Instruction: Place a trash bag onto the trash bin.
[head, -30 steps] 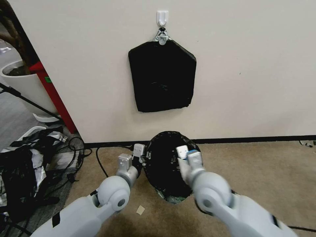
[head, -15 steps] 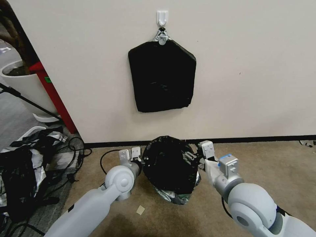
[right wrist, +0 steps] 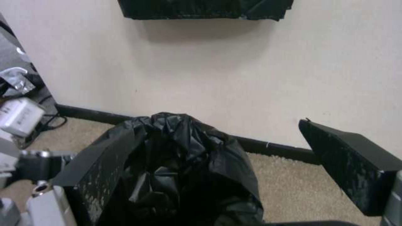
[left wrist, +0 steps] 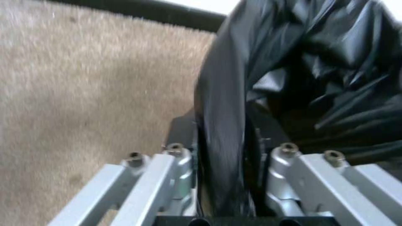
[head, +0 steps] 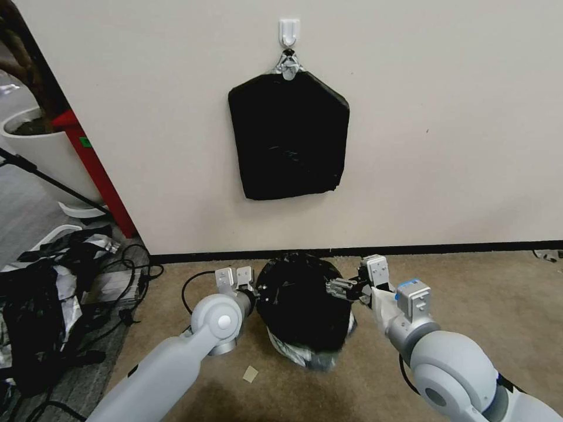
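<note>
The glossy black trash bag (head: pixel 302 310) is draped over the trash bin, which is hidden beneath it, on the carpet by the wall. Silvery film shows at the bag's lower edge. My left gripper (head: pixel 256 291) sits at the bag's left side. In the left wrist view the left gripper (left wrist: pixel 224 125) is shut on a fold of the trash bag (left wrist: pixel 335 62). My right gripper (head: pixel 340 288) is at the bag's right side. In the right wrist view the right gripper (right wrist: pixel 222 163) stands wide open, with the trash bag (right wrist: pixel 180 150) just beyond its fingers.
A thick black pad of bags (head: pixel 288 138) hangs from a wall hook above. A black-and-silver plastic heap (head: pixel 41 305), cables (head: pixel 135 269), a red post (head: pixel 97 170) and a white plant pot (head: pixel 41 146) crowd the left. A paper scrap (head: pixel 250 373) lies on the carpet.
My right gripper has come off the top of the bag to its right side. The left arm has barely moved. The bag sits lower and rounder.
</note>
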Tool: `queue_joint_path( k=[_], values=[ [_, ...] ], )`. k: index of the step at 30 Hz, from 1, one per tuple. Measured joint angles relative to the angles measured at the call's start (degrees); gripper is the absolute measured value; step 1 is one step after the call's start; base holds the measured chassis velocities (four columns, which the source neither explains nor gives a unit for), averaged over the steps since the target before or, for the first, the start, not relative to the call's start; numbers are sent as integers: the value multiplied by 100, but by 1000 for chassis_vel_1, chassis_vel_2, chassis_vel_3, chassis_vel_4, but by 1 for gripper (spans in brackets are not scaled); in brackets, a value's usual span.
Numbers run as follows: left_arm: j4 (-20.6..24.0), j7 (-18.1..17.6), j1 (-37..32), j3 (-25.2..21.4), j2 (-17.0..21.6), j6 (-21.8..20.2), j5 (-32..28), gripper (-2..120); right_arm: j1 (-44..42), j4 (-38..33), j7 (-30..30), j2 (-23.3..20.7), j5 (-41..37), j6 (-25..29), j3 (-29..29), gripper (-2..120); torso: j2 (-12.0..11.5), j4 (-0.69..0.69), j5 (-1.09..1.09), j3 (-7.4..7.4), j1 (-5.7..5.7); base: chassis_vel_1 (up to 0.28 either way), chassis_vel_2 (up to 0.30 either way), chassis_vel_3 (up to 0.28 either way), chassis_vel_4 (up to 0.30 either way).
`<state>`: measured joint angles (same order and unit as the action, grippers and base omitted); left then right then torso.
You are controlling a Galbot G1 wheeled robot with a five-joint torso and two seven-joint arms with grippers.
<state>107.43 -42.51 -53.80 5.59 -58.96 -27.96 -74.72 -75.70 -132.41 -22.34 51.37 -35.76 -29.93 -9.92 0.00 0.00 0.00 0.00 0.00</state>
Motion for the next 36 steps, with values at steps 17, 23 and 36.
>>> queue_joint_path(
  k=[17, 23, 36],
  values=[
    [826, 2445, -3259, -2381, -127, 3352, 5256, 95, -1776, 1168, 1719, 2004, 1770, 2941, -1922, 100, 0, 1, -1, 0, 0, 0, 0, 0, 0],
    [711, 2641, -4386, -2999, -845, 4811, 6383, 100, -2331, 1336, 2175, 2323, 2445, 4426, -2364, 100, 1, 1, -2, -1, 0, 0, 0, 0, 0],
    [665, 2614, -4636, -3096, -1063, 5147, 6761, 100, -2542, 1301, 2265, 2471, 2727, 5026, -2442, 100, 1, 0, 0, 0, 0, 0, 0, 0, 0]
  ],
)
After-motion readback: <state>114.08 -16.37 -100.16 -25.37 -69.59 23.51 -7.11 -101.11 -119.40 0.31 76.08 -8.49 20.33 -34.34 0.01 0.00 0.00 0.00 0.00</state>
